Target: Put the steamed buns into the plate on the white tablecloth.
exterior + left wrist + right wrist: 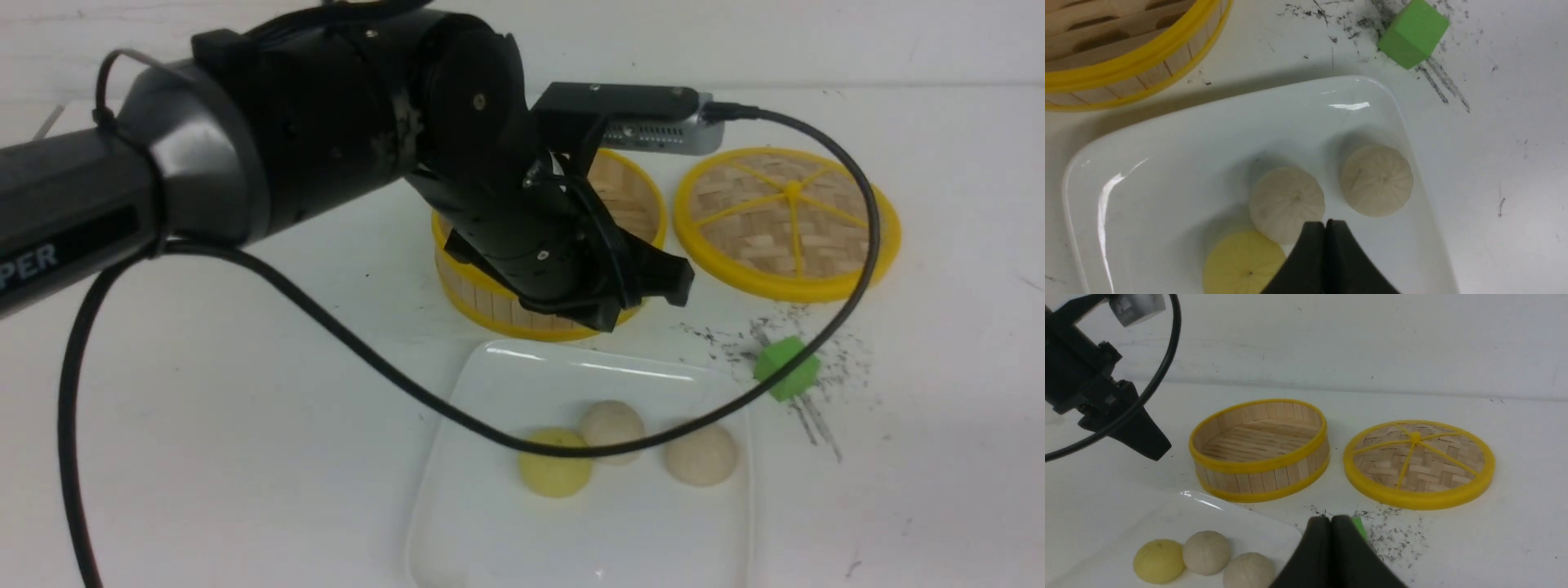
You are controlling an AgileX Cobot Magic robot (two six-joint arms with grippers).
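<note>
Steamed buns [612, 429], 3 in all, 2 cream and 1 pale yellow, sit together inside the square white plate [490, 506] on the white tablecloth [245, 408]. Left gripper [1325, 224] hangs above them, jaws pressed together, holding nothing. Right gripper [1331, 519] is likewise pressed together and empty, well away from a green cube [785, 369]. A bamboo steamer [482, 298] stands just beyond the plate.

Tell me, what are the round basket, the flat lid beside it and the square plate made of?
Basket: pale wood or bamboo slats, matte, with yellow rims that look like plastic. Lid: woven bamboo-like strips under yellow spokes, probably plastic. Plate: glossy white, likely glazed ceramic or hard plastic, judging by its sharp highlights.
</note>
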